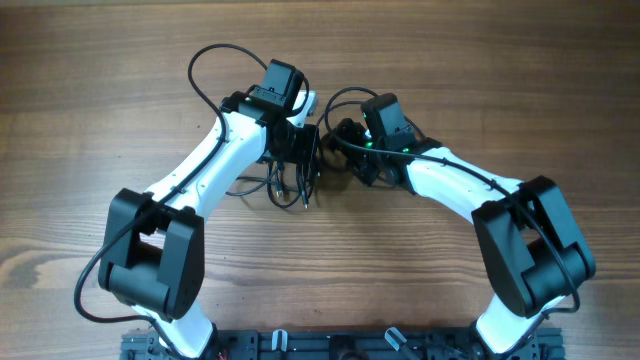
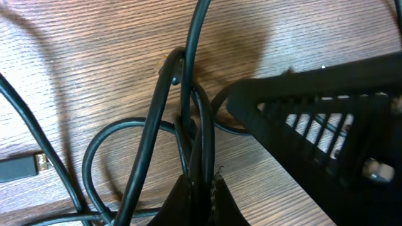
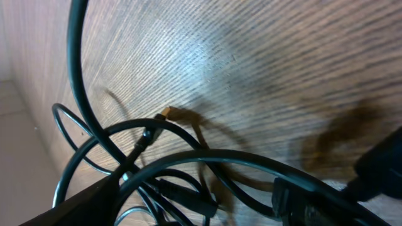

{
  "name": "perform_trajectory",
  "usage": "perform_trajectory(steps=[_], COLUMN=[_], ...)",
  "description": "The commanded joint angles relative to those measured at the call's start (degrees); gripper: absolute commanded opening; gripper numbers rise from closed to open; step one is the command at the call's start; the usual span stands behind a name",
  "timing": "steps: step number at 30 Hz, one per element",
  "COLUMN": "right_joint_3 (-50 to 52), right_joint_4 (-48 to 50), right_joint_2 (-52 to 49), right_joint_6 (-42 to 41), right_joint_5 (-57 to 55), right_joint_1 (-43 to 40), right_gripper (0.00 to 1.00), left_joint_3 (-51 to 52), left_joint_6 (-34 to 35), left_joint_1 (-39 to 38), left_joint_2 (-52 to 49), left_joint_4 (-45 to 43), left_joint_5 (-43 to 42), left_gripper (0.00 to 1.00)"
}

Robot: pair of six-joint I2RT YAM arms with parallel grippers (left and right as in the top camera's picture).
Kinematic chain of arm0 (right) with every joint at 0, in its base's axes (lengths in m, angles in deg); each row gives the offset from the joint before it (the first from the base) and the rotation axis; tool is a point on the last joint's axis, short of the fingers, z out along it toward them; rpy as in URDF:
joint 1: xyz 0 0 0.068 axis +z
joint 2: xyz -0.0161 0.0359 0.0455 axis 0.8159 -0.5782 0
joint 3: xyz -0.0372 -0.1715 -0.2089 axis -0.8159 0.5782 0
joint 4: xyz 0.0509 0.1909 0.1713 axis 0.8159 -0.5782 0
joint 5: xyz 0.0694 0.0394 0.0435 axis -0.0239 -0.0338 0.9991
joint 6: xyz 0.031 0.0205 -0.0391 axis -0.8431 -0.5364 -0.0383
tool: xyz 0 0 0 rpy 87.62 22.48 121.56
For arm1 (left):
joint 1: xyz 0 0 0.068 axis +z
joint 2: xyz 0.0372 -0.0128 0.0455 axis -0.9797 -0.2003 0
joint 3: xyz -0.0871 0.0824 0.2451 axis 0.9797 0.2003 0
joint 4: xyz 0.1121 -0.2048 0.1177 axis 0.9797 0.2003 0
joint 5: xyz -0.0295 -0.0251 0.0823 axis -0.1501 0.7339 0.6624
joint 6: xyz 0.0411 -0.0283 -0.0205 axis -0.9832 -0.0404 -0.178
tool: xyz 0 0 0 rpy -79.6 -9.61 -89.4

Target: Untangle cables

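**Cables Not Untangled Yet**

The cables (image 2: 188,94) are lying in one loopy bunch on the table (image 1: 100,80), a bit toward 12 o'clock from its middle. None is lying free, so most of the work is waiting. The left gripper (image 2: 201,191) is pinching a few strands tight. At 3 o'clock from it, the right gripper (image 1: 355,155) is standing spread wide, gripping nothing I can see.

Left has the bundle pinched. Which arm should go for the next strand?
Right. The left gripper is shut on the cables, anchoring the bunch. The right gripper is open beside the tangle, with loose loops and a plug end in its wrist view, so it is probably freer to pick.
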Motion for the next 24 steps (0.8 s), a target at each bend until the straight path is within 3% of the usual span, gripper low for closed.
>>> perform_trajectory(steps=[1,7,17,24], right_joint_3=[0.55,0.55,0.55,0.55], right_joint_4=[1.42,5.86,6.45,4.63], right_joint_2=[-1.60,-1.60,-1.60,-1.60], right_joint_6=[-0.13,-0.24,-0.20,0.15], right_joint_5=[-1.75,-2.03,-2.25,-5.05], right_joint_1=[0.09,0.09,0.09,0.09], right_gripper=[0.82,0.82,0.53,0.43], left_joint_3=[0.39,0.39,0.39,0.39], left_joint_6=[-1.18,-1.38,-1.84,-4.15], left_joint_1=[-0.44,-0.44,-1.62,-3.06], left_joint_2=[-0.33,-0.33,-0.33,-0.33], left_joint_4=[-0.04,0.33,2.40,2.89], left_joint_5=[-3.52,-3.52,-3.96,-9.57], left_gripper=[0.04,0.04,0.04,0.04])
